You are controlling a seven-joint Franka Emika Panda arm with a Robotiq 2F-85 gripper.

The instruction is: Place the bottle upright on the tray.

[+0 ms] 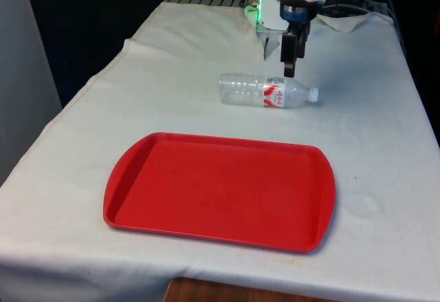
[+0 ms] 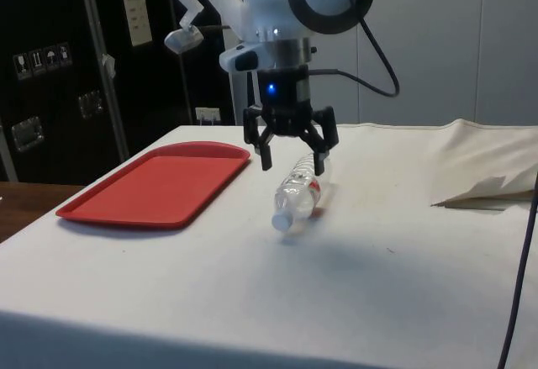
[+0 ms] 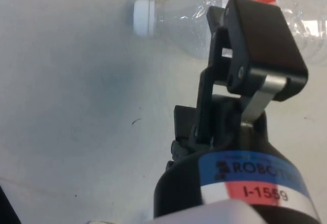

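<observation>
A clear plastic bottle (image 1: 265,91) with a white cap and a red-and-white label lies on its side on the white cloth, beyond the far edge of the red tray (image 1: 220,188). Its cap points to the front view's right. My gripper (image 1: 278,61) hangs open just above the bottle's labelled part, apart from it. In the side view the gripper (image 2: 293,166) straddles the bottle (image 2: 296,192) from above, with the tray (image 2: 155,188) off to one side. The wrist view has one black finger (image 3: 255,35) over the bottle (image 3: 184,17), whose cap lies off to the side.
The white cloth bunches into a raised fold (image 2: 483,188) near the robot's end of the table, also seen at the back of the front view (image 1: 350,20). Bare cloth surrounds the tray and bottle.
</observation>
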